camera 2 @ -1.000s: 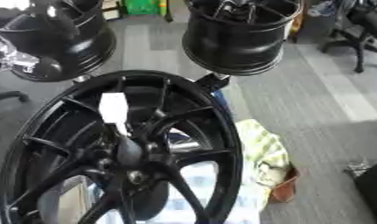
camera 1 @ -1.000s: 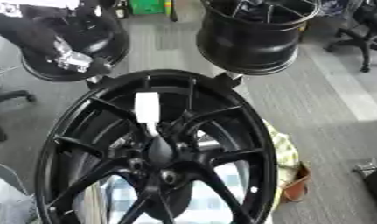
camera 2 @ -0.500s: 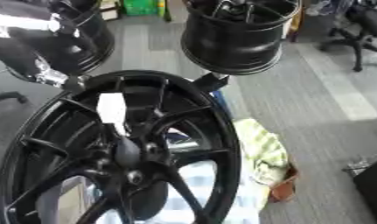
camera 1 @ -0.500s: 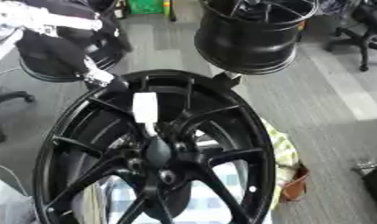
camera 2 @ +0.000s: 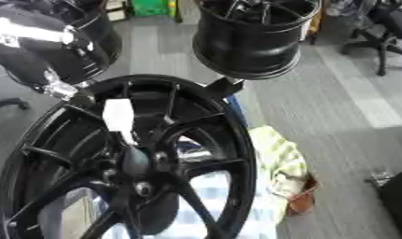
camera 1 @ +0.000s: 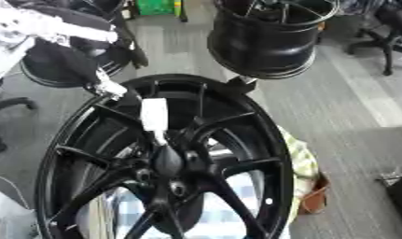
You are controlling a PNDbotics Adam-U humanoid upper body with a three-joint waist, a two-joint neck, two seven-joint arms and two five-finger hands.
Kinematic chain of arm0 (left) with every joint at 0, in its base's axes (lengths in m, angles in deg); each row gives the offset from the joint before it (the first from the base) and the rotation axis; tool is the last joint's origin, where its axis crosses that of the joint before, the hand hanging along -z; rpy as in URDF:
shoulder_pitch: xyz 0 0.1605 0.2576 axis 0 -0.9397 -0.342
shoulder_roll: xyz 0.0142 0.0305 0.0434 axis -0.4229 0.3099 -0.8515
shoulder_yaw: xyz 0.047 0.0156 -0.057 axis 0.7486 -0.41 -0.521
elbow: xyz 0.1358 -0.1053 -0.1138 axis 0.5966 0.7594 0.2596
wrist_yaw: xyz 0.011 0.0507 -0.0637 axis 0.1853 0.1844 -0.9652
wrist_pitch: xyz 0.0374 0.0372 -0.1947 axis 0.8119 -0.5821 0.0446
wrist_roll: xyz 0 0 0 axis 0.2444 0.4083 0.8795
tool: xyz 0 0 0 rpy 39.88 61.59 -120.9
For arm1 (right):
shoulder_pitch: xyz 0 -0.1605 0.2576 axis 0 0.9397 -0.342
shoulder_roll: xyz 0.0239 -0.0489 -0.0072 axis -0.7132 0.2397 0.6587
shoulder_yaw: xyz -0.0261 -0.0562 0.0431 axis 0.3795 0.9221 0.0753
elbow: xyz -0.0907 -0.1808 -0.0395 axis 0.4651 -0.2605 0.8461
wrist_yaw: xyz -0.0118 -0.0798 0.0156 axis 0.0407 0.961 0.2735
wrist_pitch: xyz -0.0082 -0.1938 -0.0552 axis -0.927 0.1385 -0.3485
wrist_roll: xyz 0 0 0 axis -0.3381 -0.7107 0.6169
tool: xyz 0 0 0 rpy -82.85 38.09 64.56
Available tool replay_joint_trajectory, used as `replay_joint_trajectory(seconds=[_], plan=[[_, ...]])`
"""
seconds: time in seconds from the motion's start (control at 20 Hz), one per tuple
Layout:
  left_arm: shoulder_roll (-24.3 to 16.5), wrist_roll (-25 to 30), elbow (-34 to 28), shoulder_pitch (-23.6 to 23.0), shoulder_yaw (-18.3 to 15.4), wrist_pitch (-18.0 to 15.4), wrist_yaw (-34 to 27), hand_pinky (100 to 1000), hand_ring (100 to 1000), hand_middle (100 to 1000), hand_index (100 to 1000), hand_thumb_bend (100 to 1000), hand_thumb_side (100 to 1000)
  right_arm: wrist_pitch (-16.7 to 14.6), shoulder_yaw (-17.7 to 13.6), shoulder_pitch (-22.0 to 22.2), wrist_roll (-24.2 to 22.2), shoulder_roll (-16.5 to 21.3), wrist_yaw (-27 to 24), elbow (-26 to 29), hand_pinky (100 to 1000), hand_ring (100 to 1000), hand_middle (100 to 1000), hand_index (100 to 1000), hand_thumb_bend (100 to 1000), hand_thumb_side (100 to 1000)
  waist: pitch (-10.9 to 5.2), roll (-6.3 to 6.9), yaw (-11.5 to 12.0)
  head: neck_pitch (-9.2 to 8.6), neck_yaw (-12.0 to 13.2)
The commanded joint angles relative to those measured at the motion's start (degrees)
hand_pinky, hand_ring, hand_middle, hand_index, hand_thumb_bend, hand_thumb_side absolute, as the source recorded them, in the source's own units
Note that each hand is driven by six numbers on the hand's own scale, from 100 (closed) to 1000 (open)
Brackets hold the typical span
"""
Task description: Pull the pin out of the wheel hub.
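Pin (camera 1: 154, 115), white-topped, is seen seated in the hub (camera 1: 167, 161), at mid-wheel. Since a second ago the left hand (camera 1: 106, 87) has been brought a little lower by the rim (camera 1: 273, 135), just beside the pin; its finger state cannot be told. No grasp is made yet; the right hand is not seen.

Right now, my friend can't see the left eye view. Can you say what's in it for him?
A big black spoked wheel rim fills the view, with a white-handled pin sticking up from its centre hub. The robot's left hand comes in from the upper left, near the rim's edge and not touching the pin. Another black wheel rim stands behind on grey floor.
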Motion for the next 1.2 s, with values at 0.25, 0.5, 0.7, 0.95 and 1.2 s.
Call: replay_joint_trajectory(seconds=[0.25, 0.5, 0.7, 0.95, 1.2], plan=[[0.3, 0.0, -1.6, 1.2, 2.0, 2.7, 0.4, 850, 899, 758, 869, 572, 621, -0.1, -0.7, -1.0, 0.5, 0.6, 0.2, -0.2, 777, 726, 687, 782, 423, 336, -1.52, -0.08, 0.0, 0.31, 0.0], [1.6, 0.0, 0.0, 0.8, 2.7, 3.0, 1.6, 851, 893, 762, 872, 580, 613, -0.1, -0.7, -1.1, 0.6, 0.3, 0.3, -0.3, 777, 727, 687, 782, 422, 336, -1.52, -0.10, -0.1, 0.48, -0.1], [2.2, 0.0, 1.3, 0.4, 3.1, 2.7, 2.3, 851, 873, 763, 872, 582, 611, -0.1, -0.9, -1.1, 1.0, 0.1, 0.3, -0.7, 776, 727, 687, 782, 423, 336, -1.52, -0.08, -0.1, 0.51, -0.1], [3.0, 0.0, 3.8, -0.3, 3.0, 2.7, 3.9, 852, 875, 769, 874, 585, 607, -0.3, -1.2, -1.2, 1.5, -0.2, 0.3, -0.8, 776, 727, 687, 782, 424, 336, -1.51, -0.10, -0.3, 0.44, -0.2], [3.7, 0.0, 6.7, -1.2, 2.8, 1.7, 5.1, 848, 872, 768, 870, 581, 574, -0.3, -1.5, -1.4, 1.9, -0.4, 0.2, -1.1, 776, 727, 686, 781, 423, 336, -1.38, -0.12, -0.5, 0.52, -0.3]])
